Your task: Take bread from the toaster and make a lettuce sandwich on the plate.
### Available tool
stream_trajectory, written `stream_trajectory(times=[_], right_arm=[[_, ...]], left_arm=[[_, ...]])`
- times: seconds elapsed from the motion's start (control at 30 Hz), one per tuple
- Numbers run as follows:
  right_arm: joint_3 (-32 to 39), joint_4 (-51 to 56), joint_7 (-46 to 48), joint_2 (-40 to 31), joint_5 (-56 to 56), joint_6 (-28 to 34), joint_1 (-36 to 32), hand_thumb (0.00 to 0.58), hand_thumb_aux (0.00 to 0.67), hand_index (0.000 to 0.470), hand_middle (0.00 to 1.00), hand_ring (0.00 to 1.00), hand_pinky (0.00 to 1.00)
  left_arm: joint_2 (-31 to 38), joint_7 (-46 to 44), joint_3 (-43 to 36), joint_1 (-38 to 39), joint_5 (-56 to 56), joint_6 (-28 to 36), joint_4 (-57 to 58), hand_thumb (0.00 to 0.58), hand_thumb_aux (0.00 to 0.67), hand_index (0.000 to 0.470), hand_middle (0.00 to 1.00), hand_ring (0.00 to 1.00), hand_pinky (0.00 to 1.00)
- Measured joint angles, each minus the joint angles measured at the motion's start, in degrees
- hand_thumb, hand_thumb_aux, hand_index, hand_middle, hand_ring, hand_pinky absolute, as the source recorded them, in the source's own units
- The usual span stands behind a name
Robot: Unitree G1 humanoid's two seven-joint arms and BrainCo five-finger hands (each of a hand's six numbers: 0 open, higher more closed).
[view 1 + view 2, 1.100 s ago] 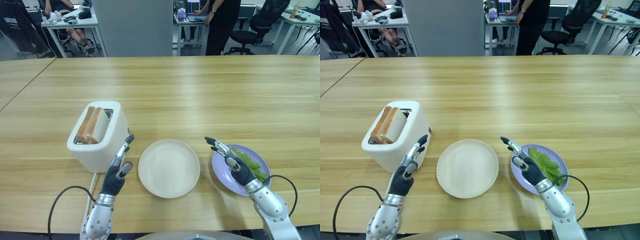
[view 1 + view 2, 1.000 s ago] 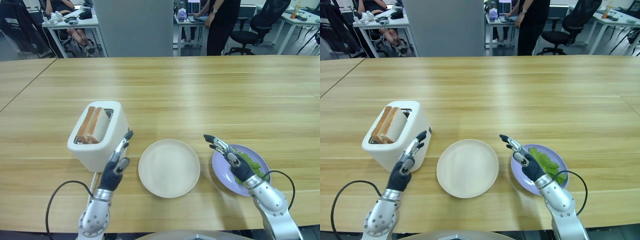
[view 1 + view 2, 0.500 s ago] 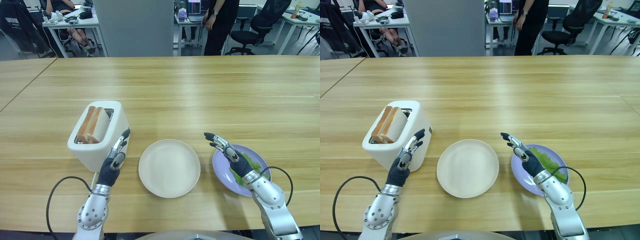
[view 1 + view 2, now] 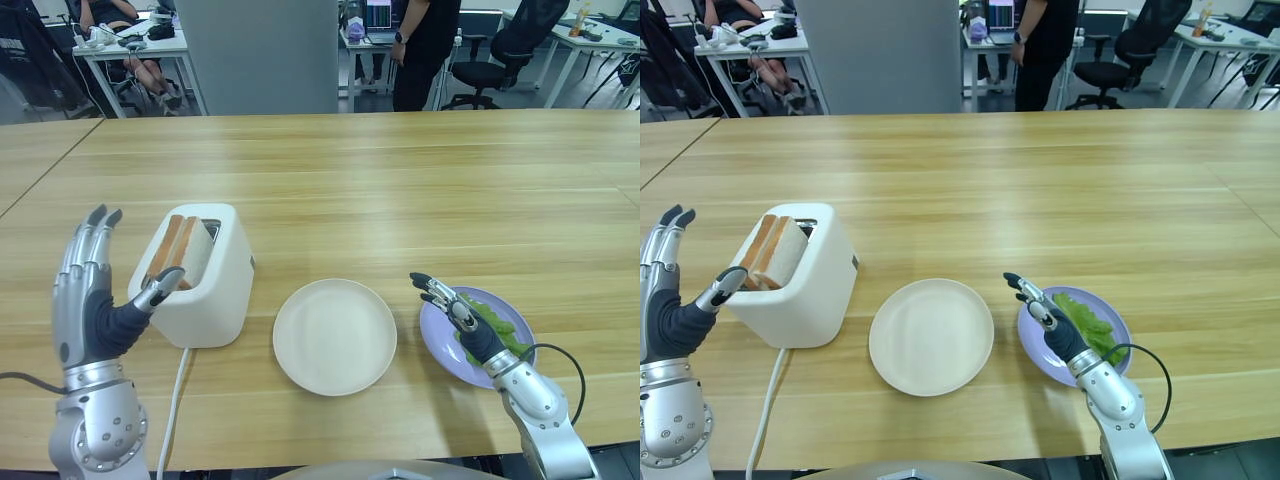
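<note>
Presently, bread-fetching step: bread [image 4: 183, 256] upright in toaster [image 4: 212, 295], near left on table [image 4: 400, 190]; left hand [image 4: 95, 315] spread, empty, beside it; right hand [image 4: 465, 322] extended, empty, by lettuce [image 4: 505, 335]; next, likely pinch one slice, lift to plate [image 4: 335, 337].

Open from above at the white box-shaped toaster [image 4: 200, 290]; obstructed at the slot by two upright brown-crusted bread slices [image 4: 180, 255] protruding past the top. Occupied on the toaster's left flank by the left hand [image 4: 90, 305], held upright, fingers spread, thumb close to the bread. Passable along the bare wood strip between toaster and round cream plate [image 4: 335, 335]. Narrower between cream plate and small purple plate [image 4: 433, 336]; partly taken by the right hand [image 4: 462, 322], fingers extended above the purple rim, beside the green lettuce leaves [image 4: 502, 324]. Obstructed near the front edge by a white cable [image 4: 172, 400] trailing from the toaster. Wide bare wooden tabletop [image 4: 400, 190] beyond all items.
</note>
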Motion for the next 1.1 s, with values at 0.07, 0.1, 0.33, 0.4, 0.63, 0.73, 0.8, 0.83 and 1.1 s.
stream_trajectory(times=[0.07, 0.1, 0.33, 0.4, 0.63, 0.73, 0.8, 0.83, 1.1], right_arm=[[0.0, 0.0, -0.1, 0.1, -0.3, 0.0, 0.1, 0.000, 0.000, 0.000, 0.00, 0.00, 0.00], [-0.1, 0.0, -0.3, 0.2, -0.4, 0.0, 0.2, 0.000, 0.000, 0.000, 0.00, 0.00, 0.00], [-0.3, -0.1, -1.2, 0.7, -0.3, 0.0, 0.5, 0.000, 0.000, 0.000, 0.00, 0.00, 0.00], [-0.4, -0.1, -1.3, 0.8, -0.3, 0.0, 0.5, 0.000, 0.000, 0.000, 0.00, 0.00, 0.00], [-0.8, -0.1, -2.1, 1.4, -0.4, 0.0, 0.6, 0.000, 0.000, 0.000, 0.00, 0.00, 0.00], [-0.8, -0.1, -2.3, 1.5, -0.4, -0.2, 0.9, 0.000, 0.000, 0.000, 0.00, 0.00, 0.00], [-0.8, 0.0, -2.3, 1.5, -0.4, -0.3, 1.2, 0.000, 0.000, 0.000, 0.00, 0.00, 0.00], [-0.8, 0.0, -2.4, 1.6, -0.4, -0.3, 1.3, 0.000, 0.000, 0.000, 0.00, 0.00, 0.00], [-1.6, 0.0, -2.5, 1.7, -0.4, -0.7, 1.6, 0.000, 0.000, 0.000, 0.00, 0.00, 0.00]], left_arm=[[1.0, 0.0, -0.2, -0.8, 3.7, 1.5, 2.5, 0.000, 0.000, 0.000, 0.00, 0.00, 0.00], [2.0, -0.1, -0.4, -1.4, 6.3, 2.5, 4.6, 0.000, 0.000, 0.000, 0.00, 0.00, 0.00], [5.8, -0.7, -3.8, -5.2, 16.6, 7.1, 12.6, 0.000, 0.000, 0.000, 0.00, 0.00, 0.00], [5.9, -1.5, -4.1, -6.4, 17.2, 8.0, 12.2, 0.000, 0.000, 0.000, 0.00, 0.00, 0.00], [5.9, -5.1, -4.3, -1.7, 17.5, 8.8, 8.8, 0.000, 0.000, 0.000, 0.00, 0.00, 0.00], [6.5, -6.5, -3.6, 2.0, 17.8, 8.8, 7.9, 0.000, 0.000, 0.000, 0.00, 0.00, 0.00], [6.8, -7.1, -2.2, 3.6, 17.8, 8.9, 7.8, 0.000, 0.000, 0.000, 0.00, 0.00, 0.00], [6.9, -7.3, -1.6, 4.2, 17.8, 9.1, 7.8, 0.000, 0.000, 0.000, 0.00, 0.00, 0.00], [7.0, -8.7, 3.6, 8.1, 17.5, 11.3, 7.8, 0.112, 0.068, 0.047, 0.00, 0.00, 0.00]])
